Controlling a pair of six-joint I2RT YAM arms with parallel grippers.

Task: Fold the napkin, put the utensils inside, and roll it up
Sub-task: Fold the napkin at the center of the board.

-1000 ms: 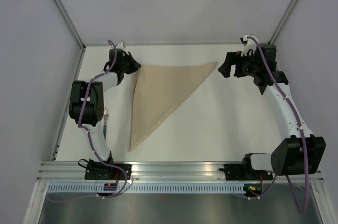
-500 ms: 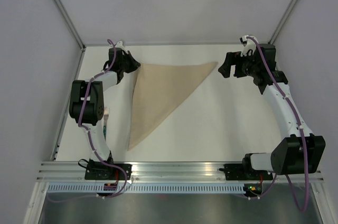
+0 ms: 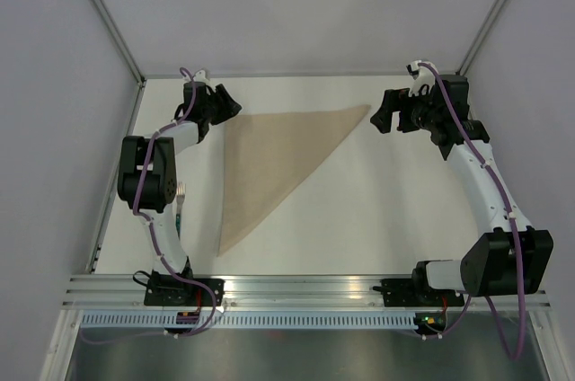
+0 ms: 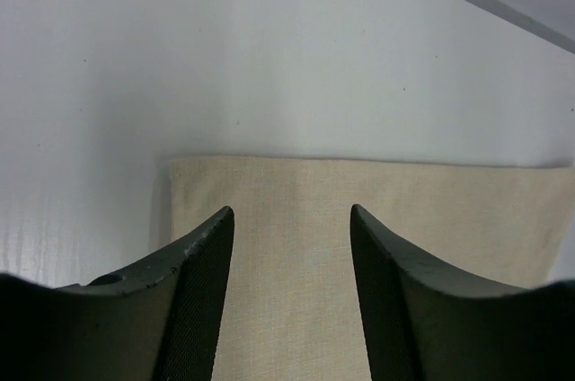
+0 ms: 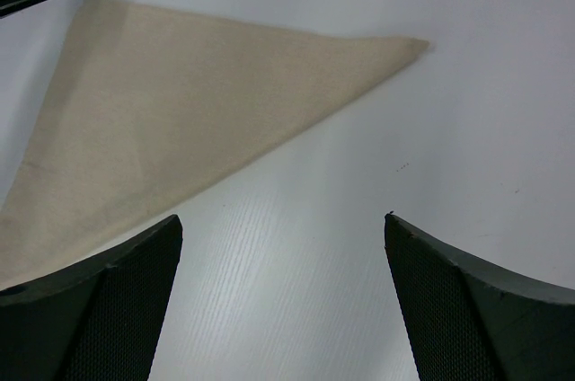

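Left jaws newly apart above napkin [image 4: 296, 219] corner; fork [image 3: 181, 199] only overhead.

L gripper [image 3: 226, 101] off napkin [image 3: 272, 155] (jaws apart)

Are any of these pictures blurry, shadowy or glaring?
Top view: even, soft light, all sharp, the napkin casts barely any shadow. Left wrist view: dark jaws fill the bottom, and a soft shadow lies beside the napkin's edge. Right wrist view: a pale sheen on the table, no harsh glare.
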